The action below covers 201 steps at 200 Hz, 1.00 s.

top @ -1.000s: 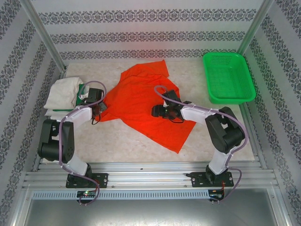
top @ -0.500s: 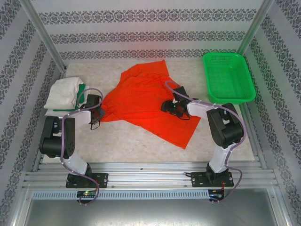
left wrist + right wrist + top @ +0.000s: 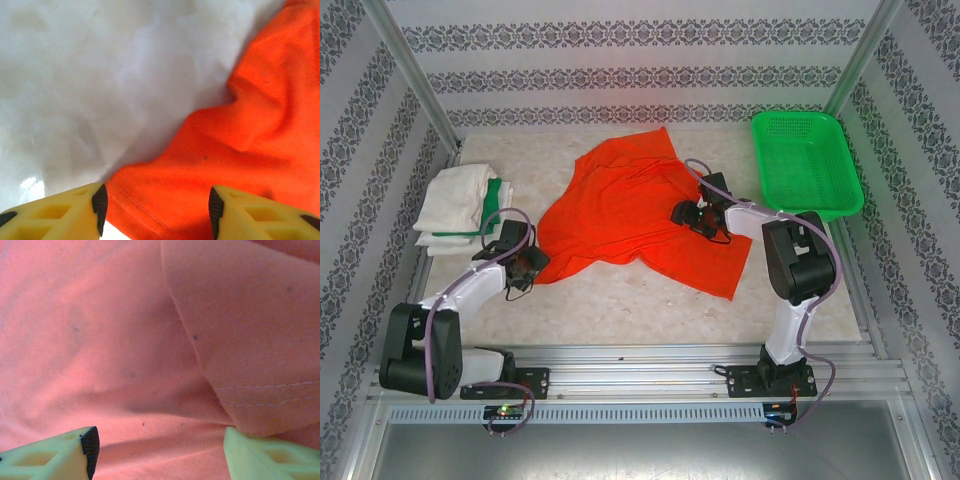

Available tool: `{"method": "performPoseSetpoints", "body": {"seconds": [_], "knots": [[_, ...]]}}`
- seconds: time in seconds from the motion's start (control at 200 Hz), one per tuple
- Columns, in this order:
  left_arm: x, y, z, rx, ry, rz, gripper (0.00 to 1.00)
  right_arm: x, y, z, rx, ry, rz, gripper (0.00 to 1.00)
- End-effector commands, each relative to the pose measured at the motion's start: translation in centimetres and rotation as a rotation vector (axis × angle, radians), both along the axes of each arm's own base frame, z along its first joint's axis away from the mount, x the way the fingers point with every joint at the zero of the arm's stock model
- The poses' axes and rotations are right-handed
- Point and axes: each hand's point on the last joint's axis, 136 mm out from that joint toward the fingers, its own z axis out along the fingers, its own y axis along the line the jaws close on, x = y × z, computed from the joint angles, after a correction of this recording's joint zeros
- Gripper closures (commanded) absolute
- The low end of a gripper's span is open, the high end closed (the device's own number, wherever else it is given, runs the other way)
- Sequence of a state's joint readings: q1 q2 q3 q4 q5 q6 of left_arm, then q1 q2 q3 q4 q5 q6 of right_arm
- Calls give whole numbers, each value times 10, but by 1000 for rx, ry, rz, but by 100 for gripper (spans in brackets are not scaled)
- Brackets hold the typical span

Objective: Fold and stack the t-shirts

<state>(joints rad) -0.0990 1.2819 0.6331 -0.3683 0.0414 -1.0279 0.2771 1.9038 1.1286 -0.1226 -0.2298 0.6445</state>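
Top camera high, looking down; wrist cameras close; all share orange shirt (image 3: pixel 620 210).

Patterned walls (image 3: pixel 640 60); pale marbled table (image 3: pixel 620 292)

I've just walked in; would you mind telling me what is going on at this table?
Two robot arms are working on an orange-red t-shirt that lies crumpled and unfolded in the middle of the table. The left gripper is at the shirt's near-left corner, jaws open astride the hem. The right gripper hovers over the shirt's right side, jaws open too, gripping nothing. A folded stack of off-white and green shirts lies at the left, and a green basket stands at the far right.
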Motion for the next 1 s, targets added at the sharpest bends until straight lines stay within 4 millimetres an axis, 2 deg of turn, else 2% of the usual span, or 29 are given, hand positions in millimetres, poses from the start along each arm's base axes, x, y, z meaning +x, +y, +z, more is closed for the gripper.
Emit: {"method": "performPoseSetpoints", "body": {"seconds": [0.0,0.1,0.255,0.385,0.555,0.674,0.859,0.999], "knots": [[8,6,18,37,-20,34,36,0,3,25,-1,-66,32,31],[24,3,17,28,-16,29,34,-5,2,30,-1,-80,32,30],[43,-8,-5,-30,32,34,37,-17,-4,28,-9,-71,23,29],[49,-9,-21,-21,79,37,42,-23,-7,23,-16,-62,17,29],[53,-11,-29,-31,98,37,48,-26,-7,19,-14,-52,16,29],[50,-9,-27,-25,99,40,50,-23,-6,21,-8,-58,14,29],[54,3,0,53,55,52,49,-21,-1,22,-2,-63,25,29],[61,-1,12,23,28,68,48,-20,1,20,-1,-59,24,28]]}}
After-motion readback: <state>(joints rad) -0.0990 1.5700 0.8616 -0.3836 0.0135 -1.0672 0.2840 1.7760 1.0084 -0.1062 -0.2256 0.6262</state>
